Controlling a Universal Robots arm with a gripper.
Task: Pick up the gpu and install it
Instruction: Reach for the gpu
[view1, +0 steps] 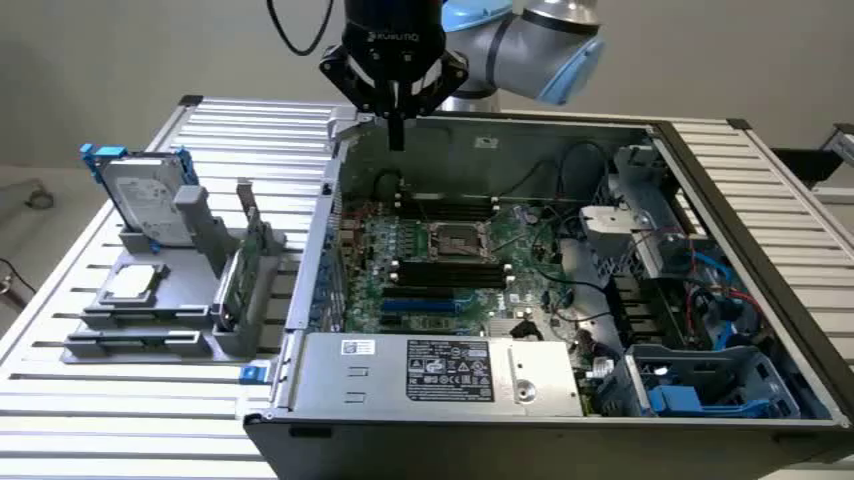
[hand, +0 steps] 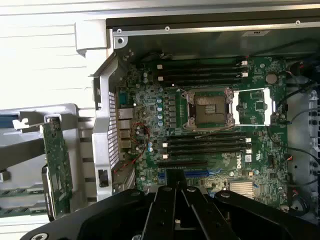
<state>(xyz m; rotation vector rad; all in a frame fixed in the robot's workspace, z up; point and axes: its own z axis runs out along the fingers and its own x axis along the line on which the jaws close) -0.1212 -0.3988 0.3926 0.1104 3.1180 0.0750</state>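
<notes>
A slatted aluminium table (view1: 134, 420) carried everything, its pale ribs running across the exterior view from left to right. An open desktop computer case (view1: 534, 435) lay on its side on the table, taking up the middle and the exterior view's right, with bare slats showing beyond it on both sides. Just beside the case, toward the exterior view's left, a grey parts holder (view1: 147, 345) sat flat on the slats. A small blue piece (view1: 250, 374) rested on the table, near the holder's corner and the case wall.
</notes>
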